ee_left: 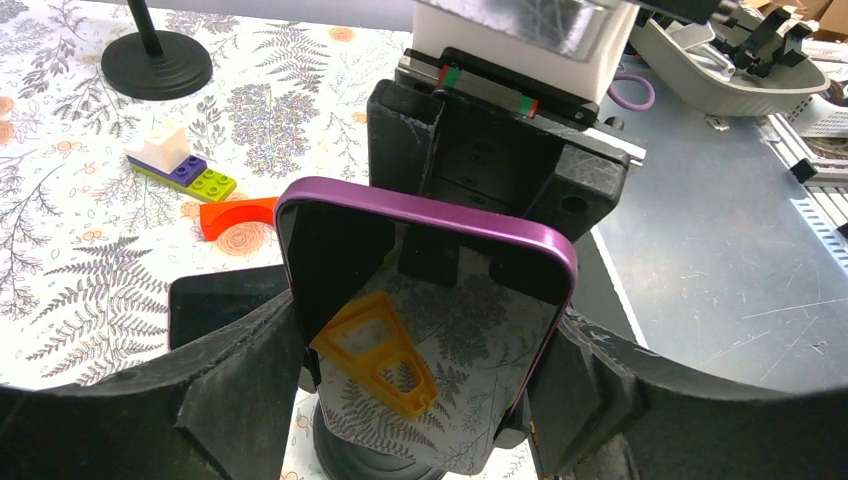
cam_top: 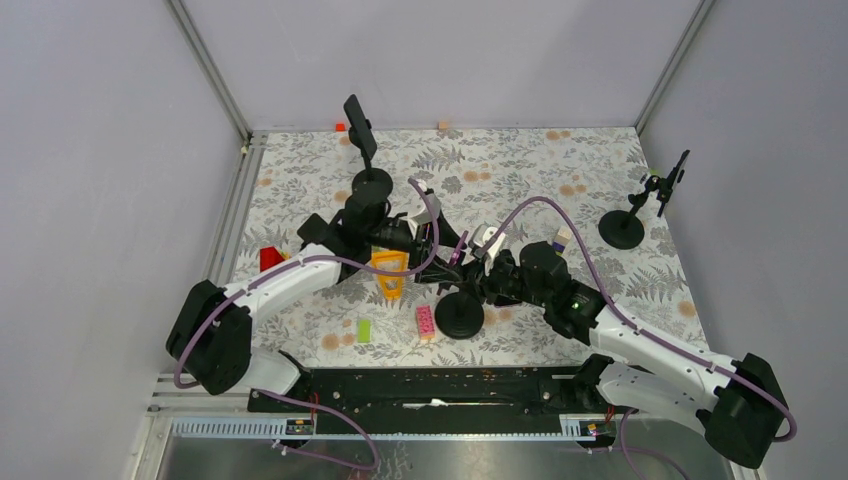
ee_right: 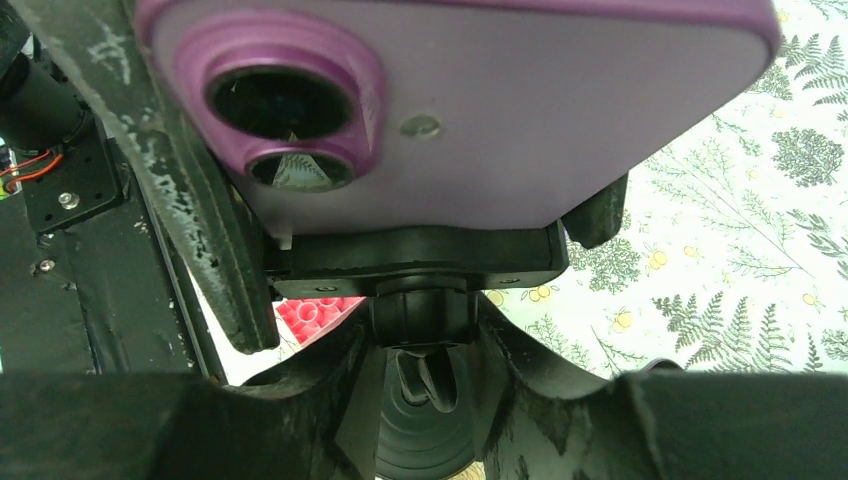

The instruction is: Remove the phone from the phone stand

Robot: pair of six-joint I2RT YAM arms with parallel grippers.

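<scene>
A purple-edged phone (ee_left: 430,290) stands upright, its dark screen mirroring a yellow piece. My left gripper (ee_left: 425,400) is shut on it, one finger (ee_left: 240,390) pressed to each long side. In the right wrist view the phone's lilac back (ee_right: 480,130) rests in the black clamp (ee_right: 410,265) of the phone stand. My right gripper (ee_right: 425,350) is shut on the stand's neck (ee_right: 425,315), above its round base (ee_right: 420,430). From above, both grippers meet at the phone (cam_top: 461,246) over the base (cam_top: 459,315).
Two more stands are there, one at the back (cam_top: 372,180) with a phone and one at the right (cam_top: 622,228), empty. A yellow piece (cam_top: 389,272), pink brick (cam_top: 425,320), green brick (cam_top: 364,329) and red piece (cam_top: 270,258) lie near the left arm. The walls are close.
</scene>
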